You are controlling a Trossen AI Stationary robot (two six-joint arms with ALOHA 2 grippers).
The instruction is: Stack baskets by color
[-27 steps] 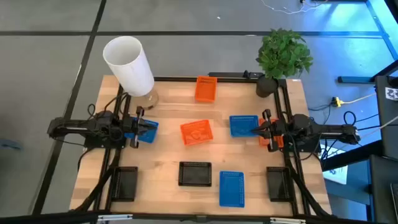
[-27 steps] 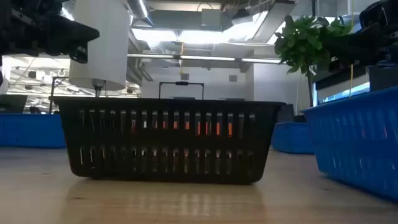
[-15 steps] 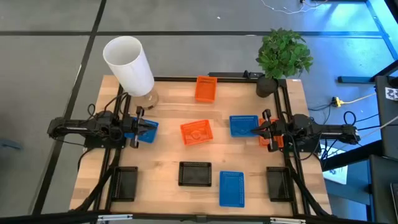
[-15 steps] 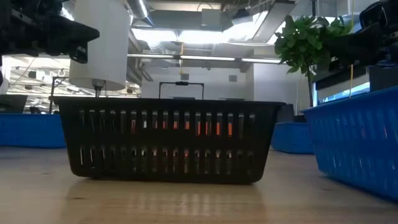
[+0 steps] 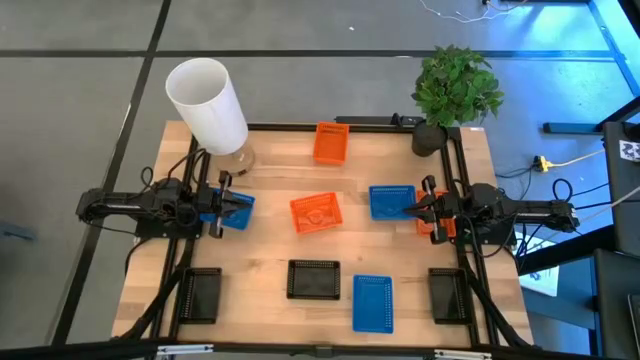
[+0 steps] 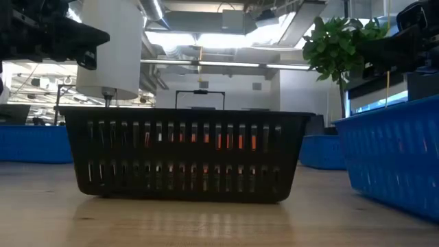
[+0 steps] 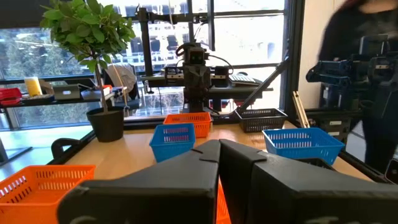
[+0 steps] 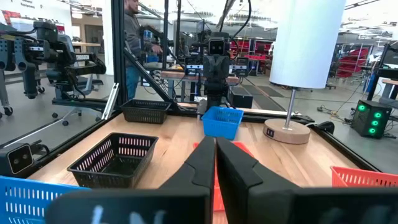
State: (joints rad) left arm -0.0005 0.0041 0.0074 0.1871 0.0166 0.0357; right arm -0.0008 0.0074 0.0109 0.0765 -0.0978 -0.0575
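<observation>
Nine baskets rest on their bases on the wooden table. The orange ones are at the far middle [image 5: 331,142], the centre [image 5: 316,212] and the right [image 5: 437,224]. Blue ones sit right of centre [image 5: 391,201], at the near edge [image 5: 372,302] and at the left [image 5: 234,211]. Black ones line the near side [image 5: 314,279] [image 5: 203,294] [image 5: 447,294]. My left gripper [image 5: 236,205] [image 7: 219,144] hovers shut and level above the left blue basket. My right gripper [image 5: 411,208] [image 8: 215,142] hovers shut and level beside the right-of-centre blue basket, its wrist over the right orange one.
A tall white cylinder [image 5: 207,103] on a round base stands at the far left corner. A potted green plant [image 5: 456,90] stands at the far right corner. A black frame [image 5: 467,270] runs along the table's sides. A person [image 8: 132,37] shows in the room beyond.
</observation>
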